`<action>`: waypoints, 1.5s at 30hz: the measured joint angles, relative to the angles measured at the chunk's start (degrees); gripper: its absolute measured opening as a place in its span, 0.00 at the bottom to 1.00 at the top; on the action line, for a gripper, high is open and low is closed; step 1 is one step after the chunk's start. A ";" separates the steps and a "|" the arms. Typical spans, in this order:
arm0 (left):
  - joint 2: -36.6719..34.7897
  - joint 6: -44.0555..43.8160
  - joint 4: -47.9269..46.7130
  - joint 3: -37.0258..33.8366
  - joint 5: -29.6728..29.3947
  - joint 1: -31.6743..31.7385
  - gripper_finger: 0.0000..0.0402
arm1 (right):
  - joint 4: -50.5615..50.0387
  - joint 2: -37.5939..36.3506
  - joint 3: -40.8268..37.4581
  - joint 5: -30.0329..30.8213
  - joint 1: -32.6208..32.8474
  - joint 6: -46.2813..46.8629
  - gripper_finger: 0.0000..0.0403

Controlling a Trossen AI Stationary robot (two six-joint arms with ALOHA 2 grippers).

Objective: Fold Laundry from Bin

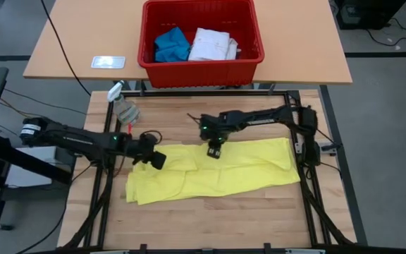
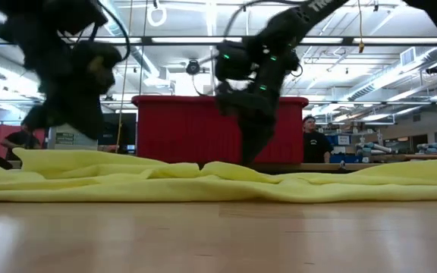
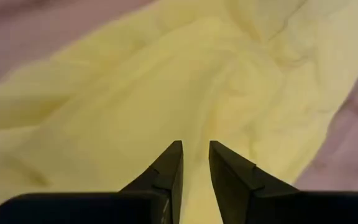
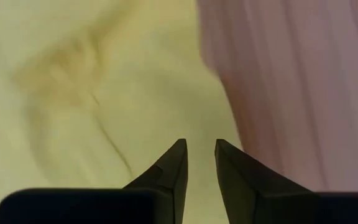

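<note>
A bright yellow cloth T-shirt (image 1: 217, 173), plain and without print, is seen across the lower middle of the high view, on a pale wooden table (image 1: 210, 219) with a fine plank grain. At the top centre, a rectangular red plastic bin (image 1: 252, 53) is shown on a tan table (image 1: 62, 49); inside it, a blue crumpled piece (image 1: 171, 44) and a white folded shirt (image 1: 213, 44) are visible. The left claw (image 1: 154, 159) and the right claw (image 1: 214, 150) are black, a green light being shown on the right arm. At the upper left, a white label (image 1: 108, 62) is seen.
</note>
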 joint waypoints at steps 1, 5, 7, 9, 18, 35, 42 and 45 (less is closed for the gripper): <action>1.10 -1.62 2.41 -1.30 0.04 -0.14 0.19 | 0.24 -1.55 -2.70 0.01 -0.52 0.26 0.22; 5.85 -6.13 8.25 -4.09 0.06 -1.66 0.15 | 4.42 -9.23 -14.87 0.88 -2.06 3.39 0.19; 8.63 -6.41 7.78 -4.72 0.25 -1.85 0.13 | 5.86 -12.87 -20.70 0.95 -2.55 5.18 0.19; 10.67 -6.35 6.46 -4.81 0.23 -1.70 0.12 | 6.72 -15.75 -26.11 1.08 -2.79 7.13 0.18; 16.88 7.02 11.40 -4.39 5.35 5.78 0.10 | 13.64 -25.06 -41.31 2.66 -0.09 21.54 0.11; 23.13 29.04 23.70 -4.19 13.77 25.65 0.09 | 22.12 -24.48 -42.48 4.16 22.26 58.97 0.05; 26.22 33.52 25.65 -0.76 16.08 28.81 0.09 | 31.81 -24.12 -42.81 7.31 31.39 76.96 0.04; 28.08 36.29 24.93 1.94 17.82 29.81 0.09 | 36.66 -24.24 -42.77 5.89 32.99 77.45 0.04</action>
